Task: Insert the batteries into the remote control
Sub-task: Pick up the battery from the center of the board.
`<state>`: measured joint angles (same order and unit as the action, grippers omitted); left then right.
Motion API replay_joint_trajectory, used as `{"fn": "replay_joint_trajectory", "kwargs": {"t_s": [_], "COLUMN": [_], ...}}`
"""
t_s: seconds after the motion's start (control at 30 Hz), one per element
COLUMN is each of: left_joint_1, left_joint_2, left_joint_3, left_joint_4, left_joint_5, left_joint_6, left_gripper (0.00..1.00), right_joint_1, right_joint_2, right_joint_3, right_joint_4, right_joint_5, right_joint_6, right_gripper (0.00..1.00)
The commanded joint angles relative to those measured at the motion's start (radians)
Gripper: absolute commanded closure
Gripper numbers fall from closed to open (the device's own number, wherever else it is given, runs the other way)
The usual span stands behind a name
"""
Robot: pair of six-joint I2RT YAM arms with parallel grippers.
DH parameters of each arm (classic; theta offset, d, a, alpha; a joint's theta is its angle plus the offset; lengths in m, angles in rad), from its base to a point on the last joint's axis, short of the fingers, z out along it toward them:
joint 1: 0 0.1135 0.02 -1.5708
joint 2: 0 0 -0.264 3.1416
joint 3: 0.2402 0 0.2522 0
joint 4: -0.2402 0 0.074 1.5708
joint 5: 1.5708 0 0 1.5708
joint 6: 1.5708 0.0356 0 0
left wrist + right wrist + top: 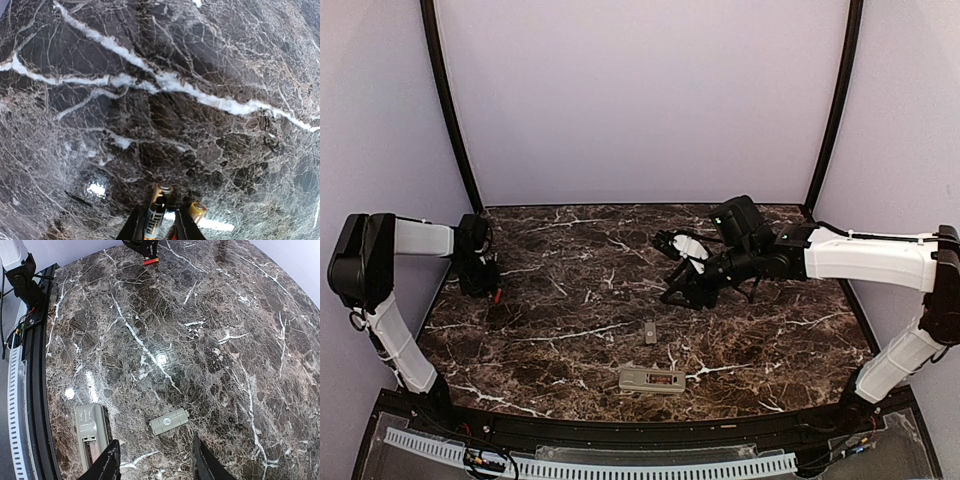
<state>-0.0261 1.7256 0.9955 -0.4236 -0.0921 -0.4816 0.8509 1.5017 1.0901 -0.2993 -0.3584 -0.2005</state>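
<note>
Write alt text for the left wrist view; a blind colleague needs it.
A battery sits between the two fingers of the left tool at the bottom edge; a second battery lies right of them on a dark, white-veined marble table.

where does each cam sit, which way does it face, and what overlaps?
Top external: above and behind the bases, looking down on the table; both arms show.
Left wrist: low over the marble, facing down; left fingers flank a battery, with a second battery beside them.
Right wrist: raised, looking down and leftward; right fingers, remote control, small grey cover, left gripper.
Shared: top external and right wrist both show the remote control and the cover.
</note>
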Motion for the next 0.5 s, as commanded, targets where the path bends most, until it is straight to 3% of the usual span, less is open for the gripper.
{"fn": "replay_joint_trajectory", "kwargs": {"t_s": [0.0, 0.23, 0.47], "left_joint_1": [0.003, 0.010, 0.014], "left_joint_2": [0.001, 0.026, 0.034], "left_joint_3": [-0.023, -0.025, -0.019], "left_joint_4": [-0.001, 0.005, 0.002], "left_joint_5": [0.019, 0.006, 0.023], "left_joint_6": [0.006, 0.005, -0.003], "left_gripper": [0.79, 0.83, 0.94], "right_joint_1": [0.000, 0.000, 0.000], "right_joint_2": [0.003, -0.003, -0.007], "right_joint_3": [-0.007, -0.007, -0.008], "right_joint_4": [0.003, -0.001, -0.002], "right_joint_5": [-0.014, -0.014, -0.008], "right_joint_6": [-0.003, -0.005, -0.008], "right_gripper": [0.54, 0.54, 0.54]}}
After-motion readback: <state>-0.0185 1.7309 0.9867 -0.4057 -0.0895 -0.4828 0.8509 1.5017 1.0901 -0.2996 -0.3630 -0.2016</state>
